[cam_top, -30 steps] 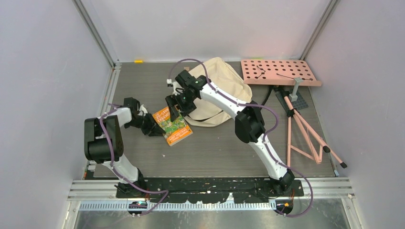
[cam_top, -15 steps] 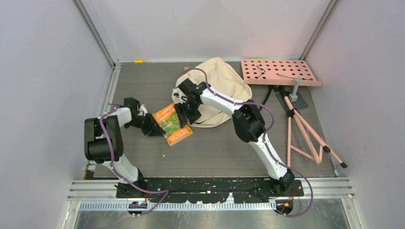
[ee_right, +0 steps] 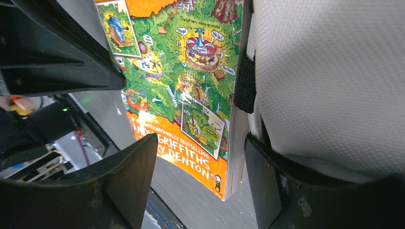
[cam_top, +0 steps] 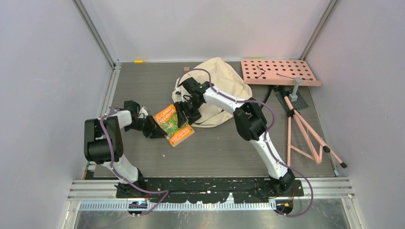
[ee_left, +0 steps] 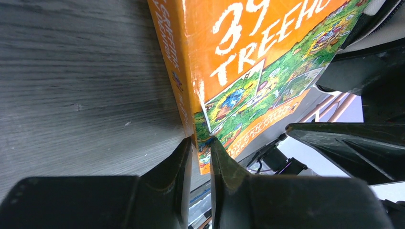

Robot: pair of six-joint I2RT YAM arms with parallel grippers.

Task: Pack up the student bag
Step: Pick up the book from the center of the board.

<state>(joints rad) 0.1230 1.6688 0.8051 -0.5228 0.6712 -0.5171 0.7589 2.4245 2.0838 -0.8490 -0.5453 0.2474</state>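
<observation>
An orange and green paperback book [cam_top: 173, 125] lies tilted on the dark table, just left of the cream student bag [cam_top: 217, 88]. My left gripper [cam_top: 158, 130] is shut on the book's near left corner; in the left wrist view its fingertips [ee_left: 217, 157] pinch the cover's edge [ee_left: 248, 62]. My right gripper [cam_top: 182, 117] stands open at the book's right edge, against the bag. In the right wrist view the book's page edge [ee_right: 186, 86] sits between the open jaws [ee_right: 199, 160], and the right finger [ee_right: 262, 171] presses on the bag's white fabric [ee_right: 329, 86].
A pink perforated board [cam_top: 279, 71] lies at the back right, with a folded pink stand [cam_top: 305, 133] in front of it. A small yellow piece [cam_top: 138, 61] sits at the back wall. Grey walls close in the left, right and far sides.
My right gripper has come down from the bag's left side to the book's right edge. The book and my left gripper have shifted slightly right, toward the bag.
</observation>
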